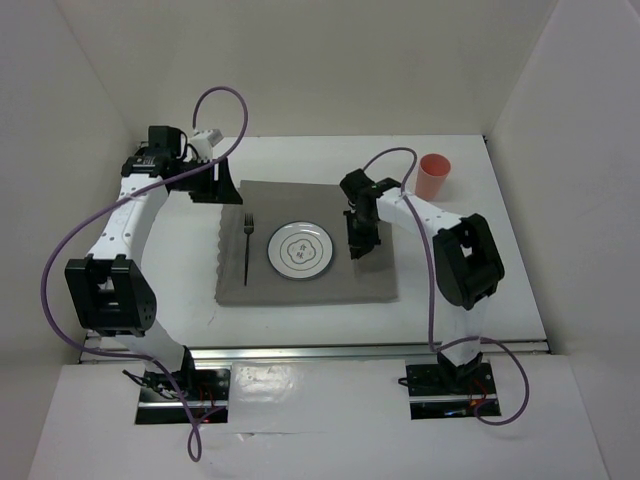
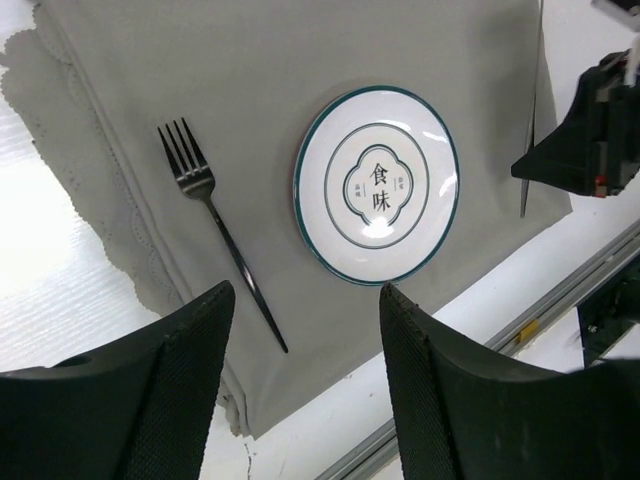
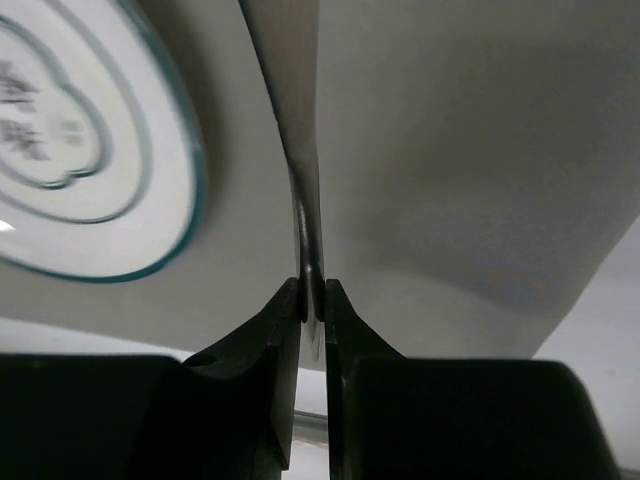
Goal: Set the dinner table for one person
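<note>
On the white dinner table (image 1: 500,290) lies a grey placemat (image 1: 310,290) with a white, green-rimmed plate (image 1: 299,250) at its middle. A dark fork (image 1: 247,240) lies left of the plate, tines pointing away from the arms. My right gripper (image 1: 360,245) hangs just right of the plate, shut on the handle of a thin silver knife (image 3: 300,150) whose blade points away over the mat. My left gripper (image 1: 208,140) is raised at the far left corner of the mat, open and empty. From there it looks down on the fork (image 2: 215,215) and plate (image 2: 376,184).
A salmon-pink cup (image 1: 434,176) stands on the table beyond the mat's right corner. White walls close in the table on three sides. A metal rail (image 1: 360,350) runs along the near edge. Purple cables loop off both arms.
</note>
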